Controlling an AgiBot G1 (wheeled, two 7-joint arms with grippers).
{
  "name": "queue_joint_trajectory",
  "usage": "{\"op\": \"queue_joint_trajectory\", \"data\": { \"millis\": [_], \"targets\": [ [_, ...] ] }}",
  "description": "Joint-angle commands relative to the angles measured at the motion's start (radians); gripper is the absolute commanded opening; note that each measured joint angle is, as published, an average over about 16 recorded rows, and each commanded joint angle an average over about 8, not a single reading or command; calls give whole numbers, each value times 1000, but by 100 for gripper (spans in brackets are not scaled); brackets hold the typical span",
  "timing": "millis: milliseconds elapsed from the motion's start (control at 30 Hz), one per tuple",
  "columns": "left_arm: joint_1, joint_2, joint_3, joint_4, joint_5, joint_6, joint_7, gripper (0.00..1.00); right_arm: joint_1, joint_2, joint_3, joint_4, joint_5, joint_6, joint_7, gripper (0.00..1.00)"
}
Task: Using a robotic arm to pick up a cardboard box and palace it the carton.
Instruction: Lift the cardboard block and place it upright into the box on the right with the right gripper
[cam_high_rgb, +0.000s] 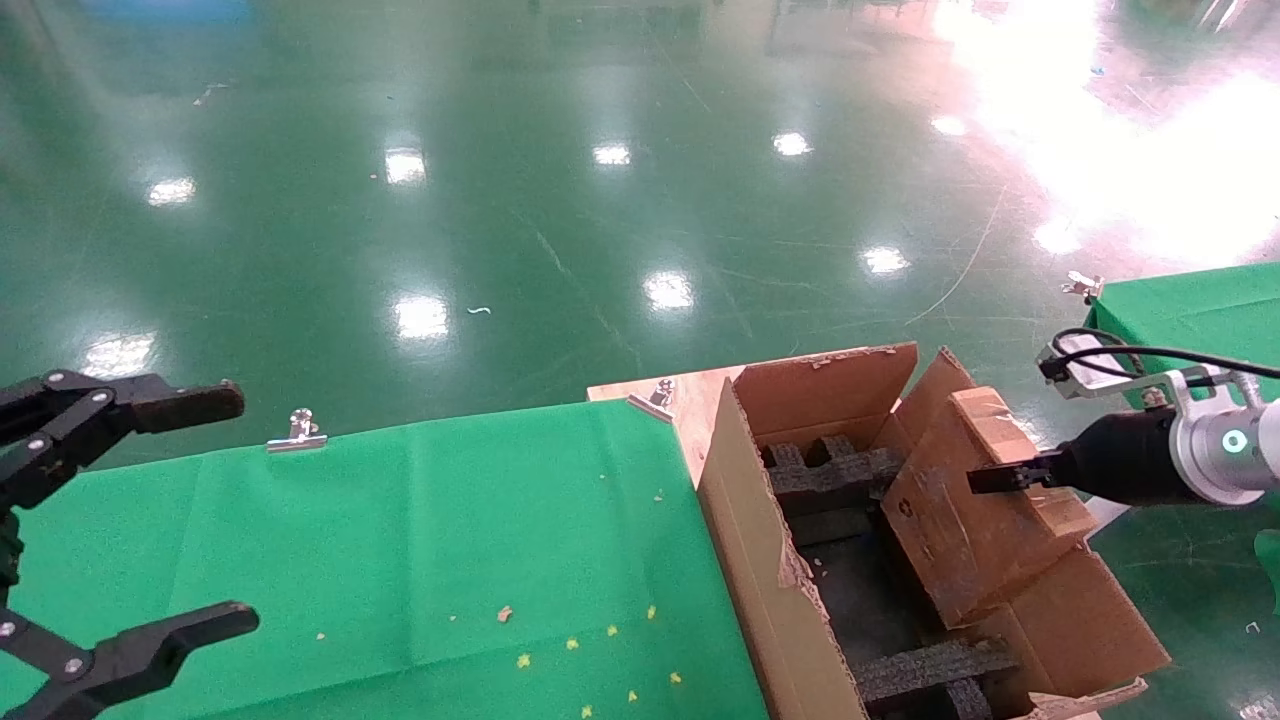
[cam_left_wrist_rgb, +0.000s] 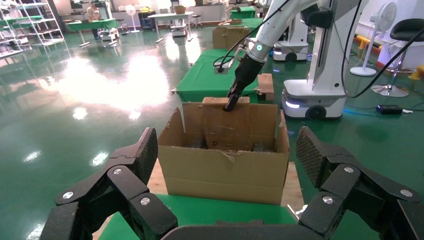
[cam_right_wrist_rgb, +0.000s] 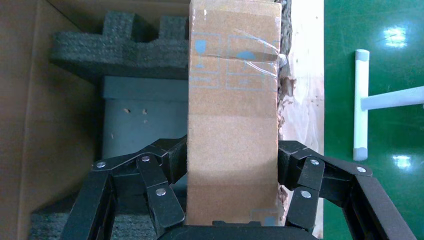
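The large brown corrugated carton (cam_high_rgb: 760, 560), with ragged torn flaps, stands open directly beneath the right claw (cam_high_rgb: 990, 478), which is carried by the white jointed robotic arm (cam_high_rgb: 1215, 445) with its black cylindrical wrist. That claw is clenched across the narrow thickness of the flat, slab-like brown cardboard box (cam_high_rgb: 960, 520), one finger on each broad face, as the right wrist view shows (cam_right_wrist_rgb: 232, 125). The box hangs tilted, its lower end already inside the carton walls and its upper end above the rim. Below and around the claw lie black foam blocks (cam_high_rgb: 830, 475), with a dark gap between them under the box. To do this step well, the arm would likely need to level the slab over that gap, lower it slowly so its corners do not catch on foam or the torn flap nearest the claw, and release only once it rests. The all-black left claw (cam_high_rgb: 150, 520) hovers spread wide and empty, well away over the green cloth-covered table (cam_high_rgb: 420, 520).
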Motion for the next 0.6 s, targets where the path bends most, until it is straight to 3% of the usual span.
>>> {"op": "queue_joint_trajectory", "data": {
  "millis": [33,600],
  "targets": [
    [0,0,0,0,0,0,0,100,-5,1,-4,3,-5,7,3,0],
    [0,0,0,0,0,0,0,100,-110,-66,-25,-17,-7,106,21,0]
  ]
}}
